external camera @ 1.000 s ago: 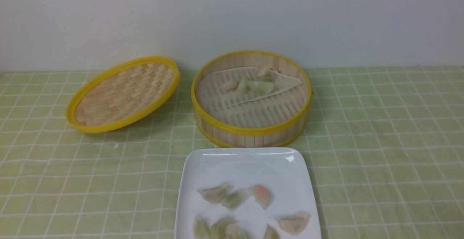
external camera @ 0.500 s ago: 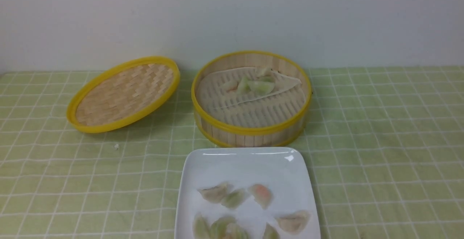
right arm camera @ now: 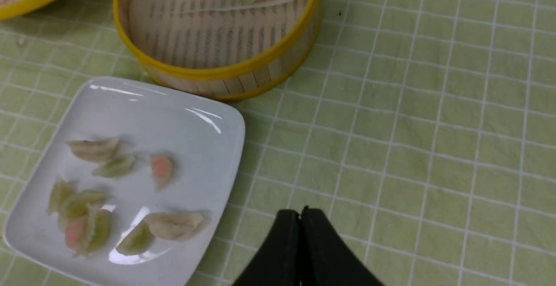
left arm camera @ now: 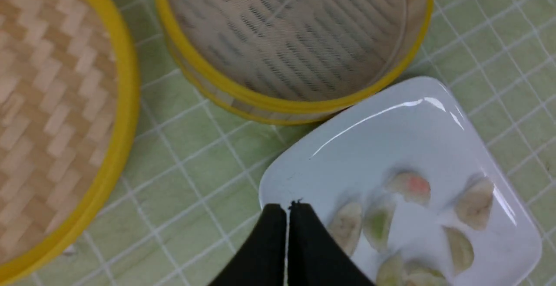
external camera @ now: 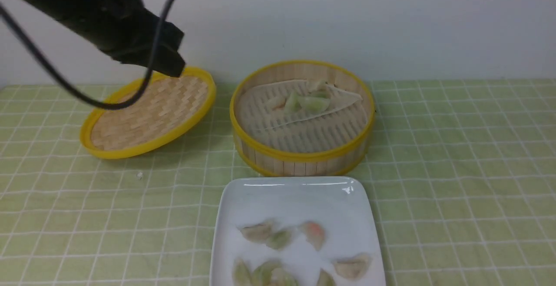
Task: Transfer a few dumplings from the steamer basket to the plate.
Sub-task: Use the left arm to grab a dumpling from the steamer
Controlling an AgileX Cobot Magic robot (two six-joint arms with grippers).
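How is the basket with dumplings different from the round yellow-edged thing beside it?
The steamer basket is deep with upright slat walls; the lid is shallow. The basket's floor is slatted, the lid's face woven. The basket holds dumplings; the lid holds nothing. Both are round with yellow rims.

The tablecloth (external camera: pixel 456 169) is pale green with a white grid. The basket (external camera: pixel 299 164) has tan slats and yellow rims; the lid (external camera: pixel 147 112) at its nine o'clock is woven tan, yellow-rimmed. The plate (external camera: pixel 295 199) is glossy white, its dumplings (external camera: pixel 312 233) pale green, whitish and pink-orange.
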